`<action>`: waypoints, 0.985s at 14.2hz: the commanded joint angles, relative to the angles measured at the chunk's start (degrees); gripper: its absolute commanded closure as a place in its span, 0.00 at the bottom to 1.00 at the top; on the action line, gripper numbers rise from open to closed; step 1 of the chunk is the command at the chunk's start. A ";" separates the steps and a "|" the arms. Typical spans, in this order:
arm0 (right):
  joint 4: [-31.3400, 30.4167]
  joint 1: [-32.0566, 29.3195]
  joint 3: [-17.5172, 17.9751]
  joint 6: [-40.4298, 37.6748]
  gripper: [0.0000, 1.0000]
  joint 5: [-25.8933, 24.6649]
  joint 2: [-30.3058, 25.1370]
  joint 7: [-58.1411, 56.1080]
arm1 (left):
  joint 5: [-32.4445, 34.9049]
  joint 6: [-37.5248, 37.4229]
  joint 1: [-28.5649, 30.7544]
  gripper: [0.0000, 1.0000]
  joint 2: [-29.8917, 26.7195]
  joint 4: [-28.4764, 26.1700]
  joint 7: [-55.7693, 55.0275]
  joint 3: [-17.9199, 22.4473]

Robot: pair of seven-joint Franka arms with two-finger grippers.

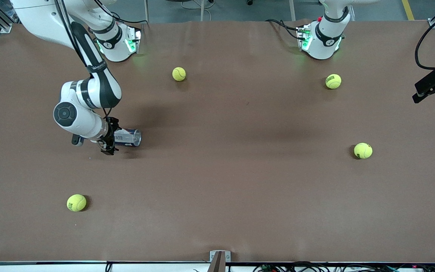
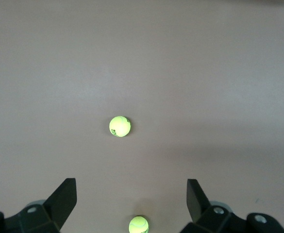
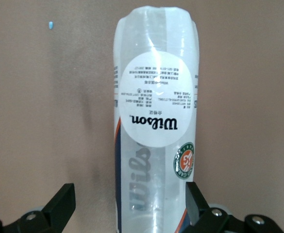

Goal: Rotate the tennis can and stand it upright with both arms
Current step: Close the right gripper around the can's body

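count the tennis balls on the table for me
4: one near the right arm's base, one near the left arm's base, one toward the left arm's end, one nearest the front camera. None seems hidden.

High front view; two downward wrist views

- Even, soft overhead light falls on the brown table (image 1: pixel 240 189); nothing looks dim.
- Each tennis ball (image 1: pixel 76 202) casts a small, faint shadow.
- Green glow spills from the arm bases (image 1: pixel 321 43).
- The tennis can (image 3: pixel 154 121) shows pale glare, perhaps slightly overexposed.
- Both wrist views look washed out and soft.
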 commanded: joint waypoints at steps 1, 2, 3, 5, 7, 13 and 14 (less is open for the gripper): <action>-1.83 0.26 -0.21 1.28 0.00 -1.39 -0.43 0.97 | 0.09 -0.42 0.09 0.00 -0.03 0.61 1.06 -0.03; -2.35 0.09 -0.21 1.45 0.00 -2.27 -0.43 0.97 | 0.09 -0.42 0.18 0.00 -0.11 0.69 1.14 -0.03; -2.79 0.00 -0.21 2.41 0.00 -2.45 -0.43 0.97 | 0.09 -0.42 0.18 0.00 -0.11 0.70 1.14 -0.03; -4.03 0.17 -0.21 4.35 0.00 -2.45 -0.34 0.97 | 0.09 -0.42 0.18 0.00 -0.11 0.69 1.23 -0.03; -4.12 -0.17 -0.29 4.44 0.00 -2.63 -0.34 0.97 | 0.09 -0.42 0.18 0.00 -0.11 0.61 1.14 -0.03; -5.43 -1.49 -0.47 4.62 0.00 -5.09 -0.52 0.88 | 0.09 -0.42 0.18 0.00 -0.11 0.70 1.14 -0.03; -5.44 -2.02 -0.47 4.62 0.00 -5.44 -0.52 0.88 | 0.09 -0.42 0.09 0.00 -0.11 0.70 1.14 -0.03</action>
